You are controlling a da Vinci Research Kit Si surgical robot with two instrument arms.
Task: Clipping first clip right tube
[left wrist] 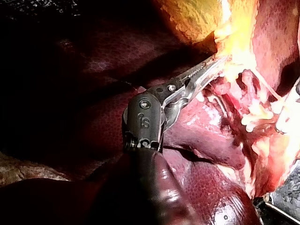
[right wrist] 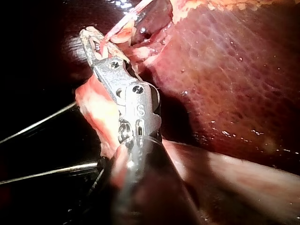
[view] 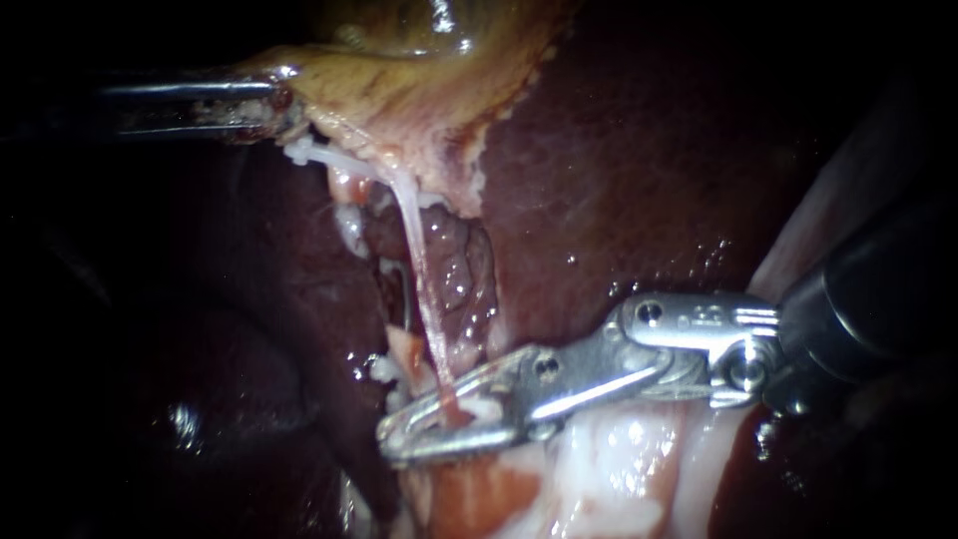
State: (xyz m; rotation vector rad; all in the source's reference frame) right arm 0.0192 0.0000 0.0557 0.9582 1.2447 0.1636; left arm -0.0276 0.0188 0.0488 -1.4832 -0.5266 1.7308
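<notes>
Item: tube (view: 424,299), a pale pink, glistening strand running taut from the gallbladder (view: 399,90) edge down across the raw bed beside the liver (view: 639,170). Whether it is the task's right tube cannot be told. Handling, as judged: thin, soft, wet and slippery, easily torn; best taken squarely across its bare lower stretch, clear of the surrounding fat. Right instrument (view: 399,439): jaws apart, a gap showing, with the lower end of the tube lying between them; a grip from both sides is not evident. Left instrument (view: 279,100): jaws closed on the gallbladder edge, drawing it away so the tube stands stretched.
</notes>
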